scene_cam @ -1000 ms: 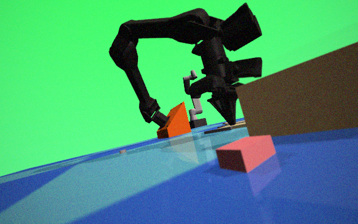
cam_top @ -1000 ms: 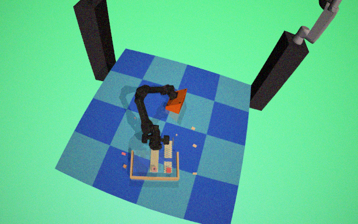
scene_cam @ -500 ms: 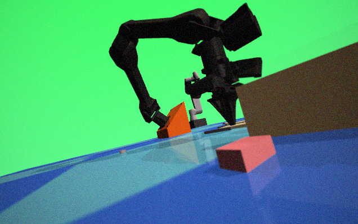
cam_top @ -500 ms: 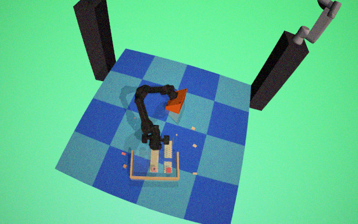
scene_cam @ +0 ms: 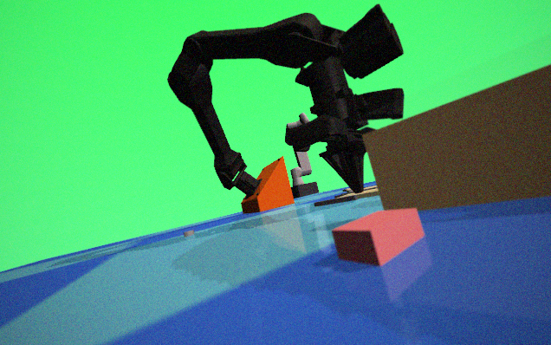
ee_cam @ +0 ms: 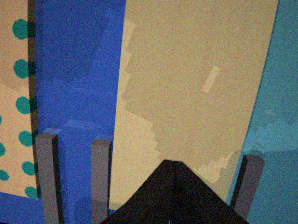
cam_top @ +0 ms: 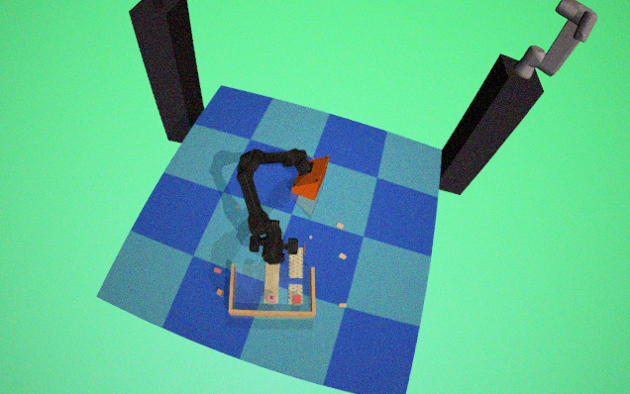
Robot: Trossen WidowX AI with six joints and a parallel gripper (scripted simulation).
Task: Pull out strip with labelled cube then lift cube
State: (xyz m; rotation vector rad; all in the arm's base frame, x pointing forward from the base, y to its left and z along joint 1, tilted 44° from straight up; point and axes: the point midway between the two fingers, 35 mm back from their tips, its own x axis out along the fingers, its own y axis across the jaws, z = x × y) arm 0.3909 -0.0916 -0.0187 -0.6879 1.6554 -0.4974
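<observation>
A plain tan strip [cam_top: 271, 282] [ee_cam: 195, 60] looks to be in one piece. A pink cube [cam_top: 271, 297] with a dark mark stands on its far end, inside the wooden frame. The dotted strip [cam_top: 295, 264] [ee_cam: 10, 100] beside it shows a gap, with a separate dotted piece [cam_top: 292, 288] beyond; a plain red cube [cam_top: 296, 299] stands on that piece. My gripper [scene_cam: 358, 191] [ee_cam: 171, 169] is shut and empty, pointing down low over the near end of the plain strip. Whether its tips touch the strip I cannot tell.
The three-sided wooden frame [cam_top: 272, 313] [scene_cam: 455, 152] surrounds the strips' far ends. Grey bars [ee_cam: 47, 175] [ee_cam: 101, 175] [ee_cam: 248, 185] stand beside the strips' near ends. A pink block [cam_top: 217, 270] [scene_cam: 390, 236] lies outside the frame. An orange wedge [cam_top: 312, 180] [scene_cam: 275, 186] is at the arm's base.
</observation>
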